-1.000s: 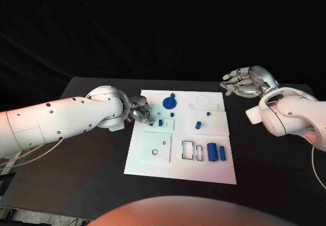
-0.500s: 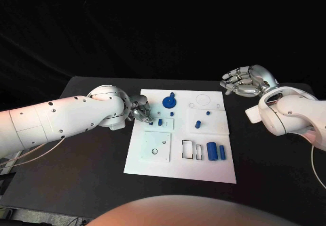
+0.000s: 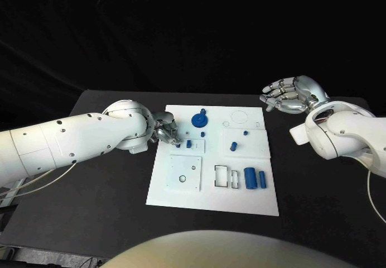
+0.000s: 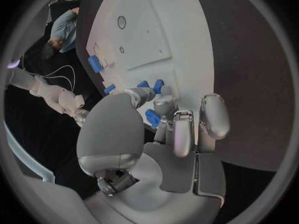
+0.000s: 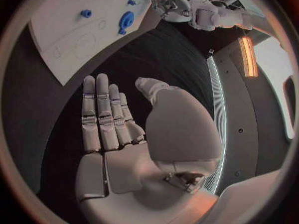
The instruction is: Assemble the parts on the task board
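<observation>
Little moved since the earlier frames: left hand point(image 3: 167, 133) still at the board's point(image 3: 241, 196) left edge, nudged barely. Lay flat mid-table, so parts could be pressed in from above. Fingers curled by a small blue part point(image 4: 152, 117); hold on it could not be told. Right hand point(image 3: 289, 96) spread and empty, parked clear beyond the board's far right corner.
</observation>
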### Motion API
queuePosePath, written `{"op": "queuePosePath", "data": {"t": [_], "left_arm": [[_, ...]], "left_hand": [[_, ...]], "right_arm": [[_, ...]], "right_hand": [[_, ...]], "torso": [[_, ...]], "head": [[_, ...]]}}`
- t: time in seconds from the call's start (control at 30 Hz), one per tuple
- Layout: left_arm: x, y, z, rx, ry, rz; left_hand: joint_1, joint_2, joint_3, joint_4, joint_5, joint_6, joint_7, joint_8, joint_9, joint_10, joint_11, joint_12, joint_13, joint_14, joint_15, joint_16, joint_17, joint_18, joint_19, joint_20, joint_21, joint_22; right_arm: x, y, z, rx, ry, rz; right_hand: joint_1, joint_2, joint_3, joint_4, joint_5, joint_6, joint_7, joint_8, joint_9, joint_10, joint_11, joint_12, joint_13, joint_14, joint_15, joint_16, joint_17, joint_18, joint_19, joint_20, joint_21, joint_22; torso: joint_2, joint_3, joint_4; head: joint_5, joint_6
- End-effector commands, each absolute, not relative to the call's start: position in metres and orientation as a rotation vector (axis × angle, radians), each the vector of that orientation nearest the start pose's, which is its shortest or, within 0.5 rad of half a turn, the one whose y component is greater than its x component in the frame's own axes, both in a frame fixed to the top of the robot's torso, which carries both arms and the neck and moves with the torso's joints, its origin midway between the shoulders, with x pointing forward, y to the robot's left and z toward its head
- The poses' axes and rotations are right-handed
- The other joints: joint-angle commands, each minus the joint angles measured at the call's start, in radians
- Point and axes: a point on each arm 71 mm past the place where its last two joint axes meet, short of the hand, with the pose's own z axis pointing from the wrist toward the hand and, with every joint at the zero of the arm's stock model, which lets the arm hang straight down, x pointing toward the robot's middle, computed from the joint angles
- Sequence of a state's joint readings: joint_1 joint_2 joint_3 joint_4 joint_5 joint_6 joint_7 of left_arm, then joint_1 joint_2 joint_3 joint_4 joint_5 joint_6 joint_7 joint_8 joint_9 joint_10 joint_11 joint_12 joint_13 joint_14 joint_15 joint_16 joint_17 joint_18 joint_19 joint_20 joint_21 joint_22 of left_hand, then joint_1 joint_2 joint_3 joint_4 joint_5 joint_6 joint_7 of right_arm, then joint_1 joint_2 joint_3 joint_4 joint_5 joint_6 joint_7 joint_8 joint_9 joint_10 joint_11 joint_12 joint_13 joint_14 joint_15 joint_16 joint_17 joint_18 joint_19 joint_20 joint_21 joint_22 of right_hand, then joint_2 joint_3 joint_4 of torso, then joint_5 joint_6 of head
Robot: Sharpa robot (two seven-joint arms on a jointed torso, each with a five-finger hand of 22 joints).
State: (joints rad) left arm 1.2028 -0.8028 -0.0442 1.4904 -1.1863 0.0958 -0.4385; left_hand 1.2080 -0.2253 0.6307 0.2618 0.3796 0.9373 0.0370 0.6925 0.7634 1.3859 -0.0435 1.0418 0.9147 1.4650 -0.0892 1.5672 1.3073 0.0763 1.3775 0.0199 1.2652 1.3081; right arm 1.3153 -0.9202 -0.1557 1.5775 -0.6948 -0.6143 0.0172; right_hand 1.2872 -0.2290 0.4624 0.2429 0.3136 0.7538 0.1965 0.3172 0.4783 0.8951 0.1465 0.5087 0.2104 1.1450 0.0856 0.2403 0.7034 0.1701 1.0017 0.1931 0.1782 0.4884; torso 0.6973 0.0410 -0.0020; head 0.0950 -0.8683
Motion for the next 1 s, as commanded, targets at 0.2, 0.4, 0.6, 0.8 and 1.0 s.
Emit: {"op": "queuePosePath", "data": {"t": [0.2,0.4,0.6,0.8,1.0], "left_arm": [[0.482,0.203,-0.227,-0.092,2.266,-0.433],[0.484,0.208,-0.227,-0.129,2.259,-0.394],[0.485,0.212,-0.228,-0.156,2.254,-0.359],[0.486,0.214,-0.227,-0.167,2.249,-0.349],[0.487,0.215,-0.227,-0.180,2.240,-0.345]], "left_hand": [[-0.087,-0.020,0.071,-0.109,-0.028,0.000,-0.020,-0.039,-0.026,0.004,-0.005,-0.009,-0.004,0.106,-0.006,0.004,0.263,0.002,0.008,0.001,-0.007,0.064],[-0.110,-0.028,-0.026,-0.049,-0.008,0.001,-0.013,-0.069,-0.048,-0.012,0.001,-0.024,-0.019,0.106,-0.003,0.004,0.263,0.003,0.006,0.002,-0.017,0.063],[-0.111,-0.032,-0.132,0.024,-0.016,0.007,-0.008,-0.085,-0.062,-0.020,0.004,-0.027,-0.021,0.106,-0.001,0.004,0.263,0.003,0.009,0.004,-0.023,0.066],[-0.140,-0.027,-0.189,0.031,0.018,0.010,-0.006,-0.089,-0.066,-0.021,0.006,-0.025,-0.018,0.106,0.001,0.004,0.263,0.003,0.011,0.005,-0.025,0.068],[-0.170,-0.019,-0.228,0.032,0.015,0.013,-0.006,-0.092,-0.068,-0.021,0.007,-0.023,-0.016,0.106,0.001,0.004,0.263,0.003,0.012,0.006,-0.026,0.070]], "right_arm": [[0.486,-0.243,-0.162,0.591,1.527,0.891],[0.486,-0.243,-0.161,0.594,1.523,0.893],[0.486,-0.243,-0.161,0.598,1.523,0.894],[0.486,-0.243,-0.161,0.599,1.523,0.894],[0.486,-0.243,-0.161,0.600,1.525,0.893]], "right_hand": [[0.009,-0.002,0.000,0.002,0.005,-0.006,0.018,0.005,-0.002,0.000,0.004,-0.006,-0.002,-0.002,0.006,-0.004,-0.002,0.010,-0.003,0.008,-0.008,-0.002],[-0.003,-0.005,-0.011,0.010,0.003,-0.014,0.020,0.008,-0.007,-0.004,0.007,-0.009,-0.011,-0.006,0.009,-0.012,-0.004,0.010,-0.006,0.011,-0.013,-0.010],[-0.007,-0.005,-0.015,0.013,0.003,-0.017,0.021,0.010,-0.009,-0.006,0.008,-0.010,-0.015,-0.008,0.011,-0.015,-0.004,0.010,-0.008,0.013,-0.016,-0.013],[-0.008,-0.004,-0.016,0.014,0.004,-0.018,0.022,0.010,-0.010,-0.006,0.008,-0.010,-0.016,-0.009,0.011,-0.016,-0.004,0.010,-0.009,0.013,-0.017,-0.014],[-0.002,-0.005,-0.018,0.010,0.003,-0.021,0.022,0.012,-0.012,-0.009,0.009,-0.011,-0.019,-0.011,0.012,-0.018,-0.004,0.010,-0.010,0.014,-0.020,-0.017]], "torso": [[0.000,-0.0001,0.0000],[0.000,-0.0002,0.0010],[0.001,-0.0005,0.0007],[0.000,-0.0011,0.0003],[-0.001,-0.0010,0.0003]], "head": [[-0.002,-0.001],[-0.003,0.001],[-0.002,0.001],[-0.002,0.000],[-0.002,0.000]]}}
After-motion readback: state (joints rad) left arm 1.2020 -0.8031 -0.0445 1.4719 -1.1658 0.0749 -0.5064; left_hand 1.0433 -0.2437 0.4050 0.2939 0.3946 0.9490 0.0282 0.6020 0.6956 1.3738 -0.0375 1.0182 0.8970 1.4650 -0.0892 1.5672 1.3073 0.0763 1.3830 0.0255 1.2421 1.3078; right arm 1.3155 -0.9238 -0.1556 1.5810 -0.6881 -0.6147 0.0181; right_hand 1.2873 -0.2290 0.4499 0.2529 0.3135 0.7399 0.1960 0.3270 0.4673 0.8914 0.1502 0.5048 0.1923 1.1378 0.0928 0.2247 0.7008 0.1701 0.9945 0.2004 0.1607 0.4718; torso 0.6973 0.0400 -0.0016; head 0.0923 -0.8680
